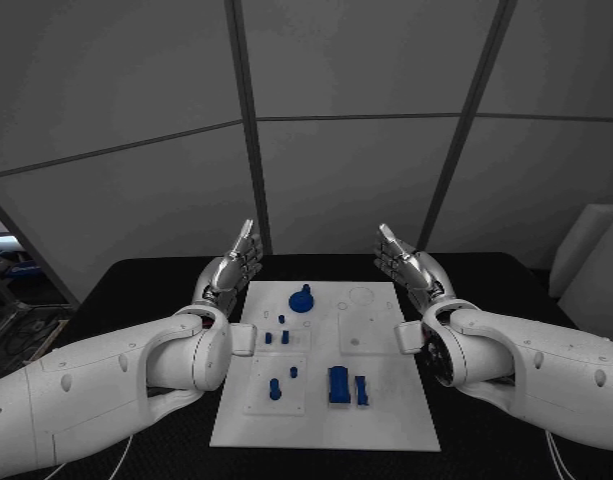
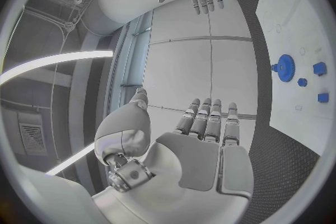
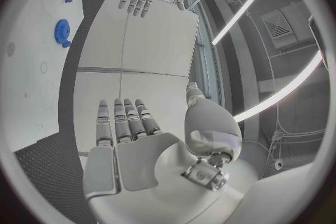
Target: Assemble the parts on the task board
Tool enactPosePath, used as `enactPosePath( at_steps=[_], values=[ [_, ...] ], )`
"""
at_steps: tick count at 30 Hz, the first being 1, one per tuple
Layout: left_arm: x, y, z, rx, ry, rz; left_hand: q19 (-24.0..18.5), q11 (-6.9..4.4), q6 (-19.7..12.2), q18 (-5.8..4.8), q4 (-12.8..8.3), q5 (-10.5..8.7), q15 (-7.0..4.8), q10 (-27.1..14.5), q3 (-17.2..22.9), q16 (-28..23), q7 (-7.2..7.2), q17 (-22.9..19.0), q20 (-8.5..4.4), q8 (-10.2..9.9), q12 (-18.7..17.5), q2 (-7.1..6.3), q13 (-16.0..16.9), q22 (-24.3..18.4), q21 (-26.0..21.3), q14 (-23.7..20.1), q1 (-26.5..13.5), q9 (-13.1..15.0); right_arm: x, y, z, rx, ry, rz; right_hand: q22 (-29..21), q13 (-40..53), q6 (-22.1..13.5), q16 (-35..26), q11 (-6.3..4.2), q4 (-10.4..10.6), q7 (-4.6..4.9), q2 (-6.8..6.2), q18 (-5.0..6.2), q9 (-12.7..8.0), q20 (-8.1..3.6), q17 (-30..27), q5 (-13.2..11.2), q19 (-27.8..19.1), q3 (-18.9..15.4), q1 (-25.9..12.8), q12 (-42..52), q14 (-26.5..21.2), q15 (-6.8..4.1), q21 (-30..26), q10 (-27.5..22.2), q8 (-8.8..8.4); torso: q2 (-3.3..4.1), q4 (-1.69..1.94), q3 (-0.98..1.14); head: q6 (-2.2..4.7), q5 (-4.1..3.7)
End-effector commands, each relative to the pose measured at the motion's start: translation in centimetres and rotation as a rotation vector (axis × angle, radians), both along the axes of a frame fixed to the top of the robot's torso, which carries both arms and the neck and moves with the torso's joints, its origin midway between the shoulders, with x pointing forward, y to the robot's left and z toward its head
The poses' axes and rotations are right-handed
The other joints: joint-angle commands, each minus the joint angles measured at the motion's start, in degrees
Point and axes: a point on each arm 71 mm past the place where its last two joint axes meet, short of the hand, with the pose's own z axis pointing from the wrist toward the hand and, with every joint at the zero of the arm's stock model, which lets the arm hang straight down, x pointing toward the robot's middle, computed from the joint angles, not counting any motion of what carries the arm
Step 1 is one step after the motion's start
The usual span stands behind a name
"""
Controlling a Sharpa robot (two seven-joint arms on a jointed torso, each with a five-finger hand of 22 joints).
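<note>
I see the white rectangular task board (image 1: 378,420), a flat matt plate, lying in the middle of the black table (image 1: 148,285), whose surface looks finely woven in my wrist views. My left hand (image 1: 231,268), silver and segmented, is raised beside the board's far left corner, fingers straight and slightly apart, holding nothing. My right hand (image 1: 407,265) mirrors it beside the far right corner, also spread flat with nothing in it. Neither hand touches the board or any part.

On the board, a round blue toothed gear (image 1: 302,299) with a small stub on its rim sits near the far edge, between the two hands. Closer to the middle are a few small blue pegs (image 1: 283,333), standing upright as far as I can tell; they are too small to be sure of their shape. Toward the near edge stands a tall blue rectangular block (image 1: 338,384) with a narrower blue slab (image 1: 362,390) just beside it, and a short blue peg (image 1: 275,389) to their left. Faint circular recesses (image 1: 352,297) mark the bare far right area.

The board's near edge and right half are largely bare, and black table surface borders it on both long sides.
</note>
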Motion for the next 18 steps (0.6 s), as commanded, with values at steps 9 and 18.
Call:
enactPosePath(
  at_steps=[9,18],
  values=[
    [-0.27,0.26,0.6,0.062,-0.058,0.069,-7.01,-1.59,-10.43,-3.8,-0.7,-0.4,-0.99,-10.85,-0.07,-0.38,-0.2,-0.15,-5.87,-0.25,-0.34,0.07,-0.11,-6.74,-0.34,-10.07,-14.17,-0.14,-0.65,-0.52,0.43,0.037,0.008,-0.117,-0.42,-0.1,-10.23,-0.25,-1.21,-1.01,-0.7,-0.04,-5.71,-0.15,-5.5,-0.25,-0.79,-9.26,-0.03,-16.12,-0.4,-10.91,-0.49,-0.59,-11.05,-0.44,-0.03,0.09,0.0,-0.01,0.0],
    [-0.27,0.26,0.6,0.062,-0.058,0.069,-8.6,-1.59,-13.4,-3.8,-0.7,-0.4,-0.99,-13.9,-0.07,-0.38,-0.2,-0.15,-5.87,-0.25,-0.34,0.07,-0.11,-6.74,-0.34,-12.91,-18.11,-0.14,-0.65,-0.52,0.43,0.037,0.008,-0.117,-0.42,-0.1,-13.12,-0.25,-1.21,-1.01,-0.7,-0.04,-5.71,-0.15,-5.5,-0.25,-0.79,-11.94,-0.03,-20.63,-0.4,-13.98,-0.49,-0.59,-14.21,-0.44,-0.03,0.09,0.0,-0.01,0.0]
  ],
)
